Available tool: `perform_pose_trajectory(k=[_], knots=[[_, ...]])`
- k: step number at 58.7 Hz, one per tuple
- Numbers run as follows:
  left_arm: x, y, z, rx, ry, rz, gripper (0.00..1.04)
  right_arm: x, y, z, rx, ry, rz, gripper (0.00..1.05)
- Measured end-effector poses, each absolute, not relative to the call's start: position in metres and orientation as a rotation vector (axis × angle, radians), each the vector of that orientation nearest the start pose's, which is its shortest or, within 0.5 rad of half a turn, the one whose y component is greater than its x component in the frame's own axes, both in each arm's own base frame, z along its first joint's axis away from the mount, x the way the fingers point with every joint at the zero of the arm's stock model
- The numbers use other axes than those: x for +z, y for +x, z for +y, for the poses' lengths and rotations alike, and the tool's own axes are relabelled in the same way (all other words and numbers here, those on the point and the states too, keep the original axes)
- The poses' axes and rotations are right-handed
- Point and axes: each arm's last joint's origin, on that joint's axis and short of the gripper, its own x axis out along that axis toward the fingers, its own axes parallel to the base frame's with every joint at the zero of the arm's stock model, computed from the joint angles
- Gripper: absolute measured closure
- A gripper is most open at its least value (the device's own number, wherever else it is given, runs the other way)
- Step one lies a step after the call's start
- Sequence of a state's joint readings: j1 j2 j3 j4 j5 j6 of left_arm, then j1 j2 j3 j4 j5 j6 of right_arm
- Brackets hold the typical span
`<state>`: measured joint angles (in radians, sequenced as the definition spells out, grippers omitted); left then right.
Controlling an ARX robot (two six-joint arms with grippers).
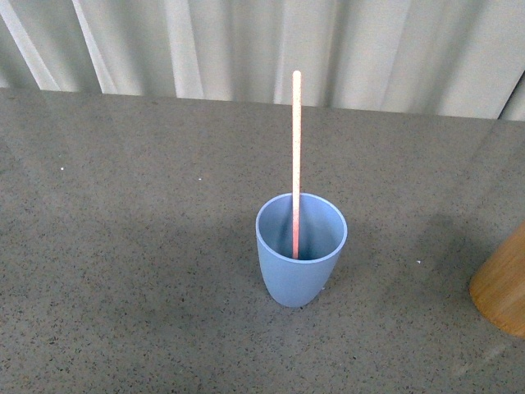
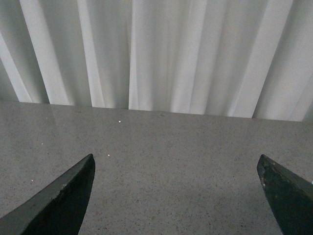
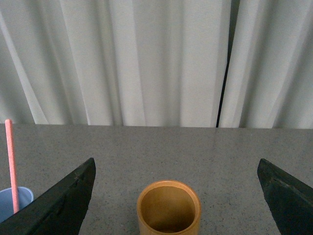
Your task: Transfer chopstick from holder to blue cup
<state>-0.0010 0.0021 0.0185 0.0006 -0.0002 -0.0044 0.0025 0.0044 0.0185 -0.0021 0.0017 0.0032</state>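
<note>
A salmon-pink chopstick [image 1: 296, 156] stands upright inside the light-blue cup [image 1: 300, 263] in the middle of the front view. It also shows in the right wrist view [image 3: 11, 161], rising out of the blue cup [image 3: 14, 201]. The light-brown wooden holder [image 1: 504, 286] sits at the right edge of the front view. In the right wrist view the holder [image 3: 168, 208] looks empty. My right gripper [image 3: 176, 196] is open, with the holder between and beyond its jaws. My left gripper [image 2: 176, 191] is open and empty over bare table. Neither arm shows in the front view.
The grey speckled tabletop [image 1: 131, 246] stretches around the cup. White curtains [image 1: 246, 41] hang along the table's far edge.
</note>
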Motion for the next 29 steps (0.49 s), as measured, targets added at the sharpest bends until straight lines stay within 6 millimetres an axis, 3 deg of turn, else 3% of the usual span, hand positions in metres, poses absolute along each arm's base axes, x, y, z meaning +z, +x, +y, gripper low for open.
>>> perform_pose_trajectory(k=[29], knots=[[0.1697,0.0967,-0.0001,-0.001,-0.004,-0.017,0.07,0.1693,0.0968,0.0002,0.001,0.003,-0.012,0.10]])
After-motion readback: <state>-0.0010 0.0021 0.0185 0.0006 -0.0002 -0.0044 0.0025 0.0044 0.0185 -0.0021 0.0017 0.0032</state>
